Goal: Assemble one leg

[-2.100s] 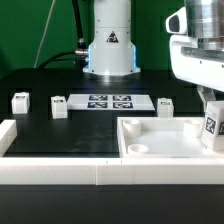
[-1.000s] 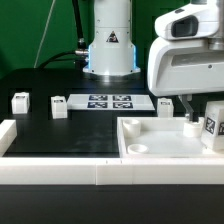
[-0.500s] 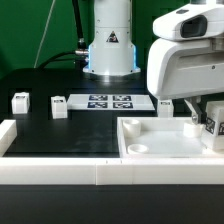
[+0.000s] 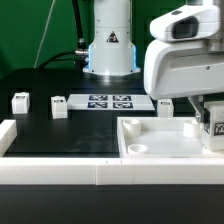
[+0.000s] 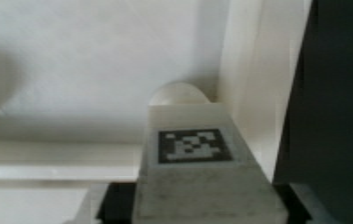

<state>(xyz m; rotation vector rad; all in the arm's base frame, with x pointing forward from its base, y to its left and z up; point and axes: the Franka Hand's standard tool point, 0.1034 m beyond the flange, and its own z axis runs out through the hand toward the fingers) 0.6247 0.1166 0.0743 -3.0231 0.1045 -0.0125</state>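
Note:
My gripper (image 4: 205, 126) is at the exterior view's right, over the near right corner of the big white tray-like part (image 4: 140, 150). It is shut on a white leg (image 5: 194, 160) that carries a black-and-white tag (image 5: 192, 146). In the wrist view the leg fills the space between the two dark fingers (image 5: 111, 203), and its tip points down at the tray's inner corner. In the exterior view the held leg (image 4: 214, 126) shows partly behind the gripper body. Three loose legs stand on the black table: one (image 4: 19, 101) at far left, one (image 4: 58, 107) beside it, one (image 4: 165, 104) by the gripper.
The marker board (image 4: 105, 101) lies flat at the back middle of the table. The robot base (image 4: 110, 45) stands behind it. A long white rail (image 4: 50, 170) runs along the front, with a raised end (image 4: 8, 135) at the exterior view's left.
The arm has kept its height and shifted only slightly over the tray's right corner, still holding the leg. The loose legs and the tray have not moved.

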